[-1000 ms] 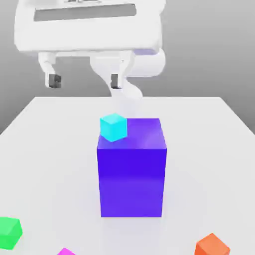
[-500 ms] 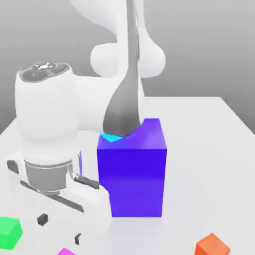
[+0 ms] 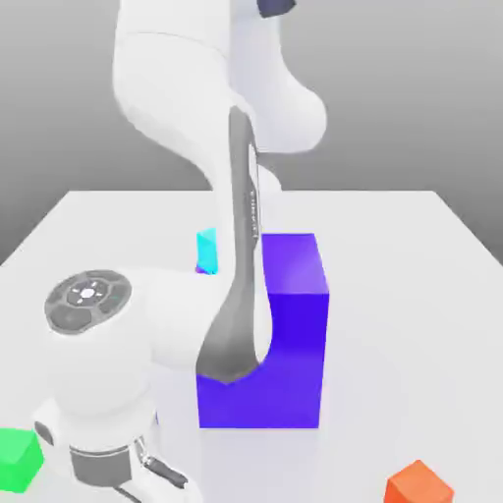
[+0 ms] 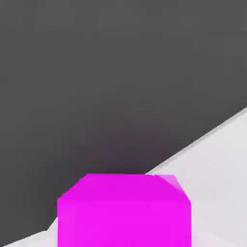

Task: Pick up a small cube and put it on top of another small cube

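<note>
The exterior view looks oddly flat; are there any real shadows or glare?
Exterior view: soft even light, no glare, only a faint shadow at the big blue block's base on the white table. Hand view: the magenta cube is flatly lit with slightly jagged edges.

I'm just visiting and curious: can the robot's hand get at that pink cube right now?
Probably yes. In the hand view the pink cube sits close in front on the white table, with nothing between the camera and it. Whether the fingers already straddle it can't be told.

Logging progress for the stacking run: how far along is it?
Done: the arm has come low near the table's front edge. In hand: the hand view faces the small magenta cube close up. Left: grasping a cube and stacking; green cube and orange cube sit unstacked.
</note>
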Available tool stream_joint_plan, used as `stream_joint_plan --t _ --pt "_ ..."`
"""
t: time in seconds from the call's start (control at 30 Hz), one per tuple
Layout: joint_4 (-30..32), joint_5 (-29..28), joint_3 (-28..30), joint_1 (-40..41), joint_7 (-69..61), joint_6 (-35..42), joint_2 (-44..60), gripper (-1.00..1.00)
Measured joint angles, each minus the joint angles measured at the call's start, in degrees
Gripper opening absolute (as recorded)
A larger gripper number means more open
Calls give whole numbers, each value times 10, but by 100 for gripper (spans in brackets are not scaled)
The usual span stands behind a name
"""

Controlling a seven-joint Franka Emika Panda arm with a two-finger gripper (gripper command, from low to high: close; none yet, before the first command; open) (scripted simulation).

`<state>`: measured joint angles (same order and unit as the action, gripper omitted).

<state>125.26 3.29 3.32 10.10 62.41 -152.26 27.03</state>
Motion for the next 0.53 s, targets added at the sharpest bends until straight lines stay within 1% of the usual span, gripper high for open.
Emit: stream_joint_plan --t 0.07,0.27,0.4,0.43,0.53 --pt "9 -1 10 8 -1 25 -34 -100" --pt "39 20 79 91 -30 69 -104 -100" --pt "39 50 73 115 -54 16 -50 -100" --pt "38 55 70 118 -57 4 -37 100" --pt "38 55 70 118 -57 4 -37 100"
